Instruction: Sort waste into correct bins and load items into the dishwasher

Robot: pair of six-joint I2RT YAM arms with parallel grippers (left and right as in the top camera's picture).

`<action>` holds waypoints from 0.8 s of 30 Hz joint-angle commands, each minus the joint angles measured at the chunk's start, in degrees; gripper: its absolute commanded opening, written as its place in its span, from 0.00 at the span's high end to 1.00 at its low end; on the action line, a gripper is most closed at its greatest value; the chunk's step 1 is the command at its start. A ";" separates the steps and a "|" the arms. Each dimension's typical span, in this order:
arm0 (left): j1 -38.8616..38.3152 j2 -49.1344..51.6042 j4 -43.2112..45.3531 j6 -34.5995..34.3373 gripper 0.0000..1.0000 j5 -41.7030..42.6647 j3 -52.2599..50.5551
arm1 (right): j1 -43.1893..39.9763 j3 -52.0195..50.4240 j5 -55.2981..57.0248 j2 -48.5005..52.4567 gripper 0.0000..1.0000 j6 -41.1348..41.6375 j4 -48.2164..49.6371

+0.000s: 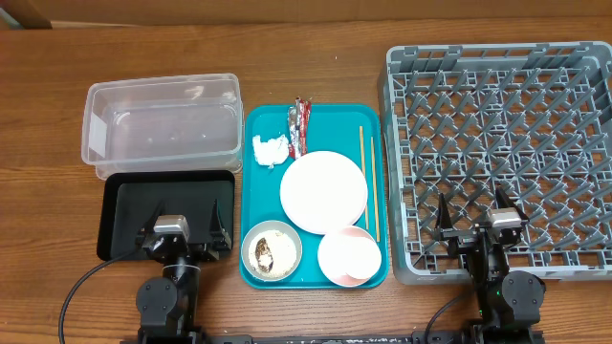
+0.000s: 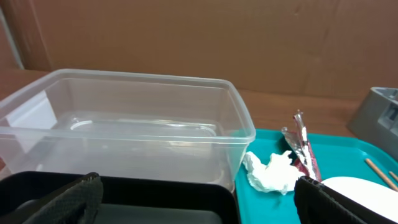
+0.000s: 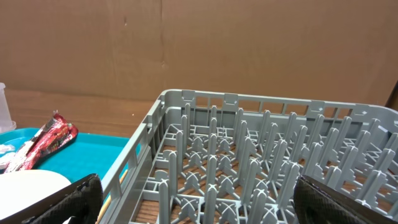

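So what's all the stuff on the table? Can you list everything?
tub: one, clear, far left, empty
black tray: one, black, in front of the tub
teal tray: one, teal, middle
tissue: one, white, on the teal tray
wrapper: one, red and silver, beside the tissue
chopsticks: two, wooden, teal tray's right side
plate: one, white, tray centre
grey bowl: one, near left of tray
scraps: several, white-brown, in the grey bowl
pink bowl: one, near right of tray
rack: one, grey, right, empty
table: one, brown wood
left end effector: one, black, open
right end effector: one, black, open
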 commanded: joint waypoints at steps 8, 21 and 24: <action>0.46 -0.50 0.66 2.73 0.00 0.87 -0.20 | -0.17 -0.59 0.07 -0.57 0.00 0.46 0.24; 0.46 -0.22 12.57 -1.03 0.00 26.67 4.98 | -0.17 5.88 -15.41 -0.57 0.00 12.17 2.14; 0.46 2.56 4.83 -1.03 0.00 26.69 12.09 | -0.17 11.87 -15.37 -0.20 0.00 14.71 -1.18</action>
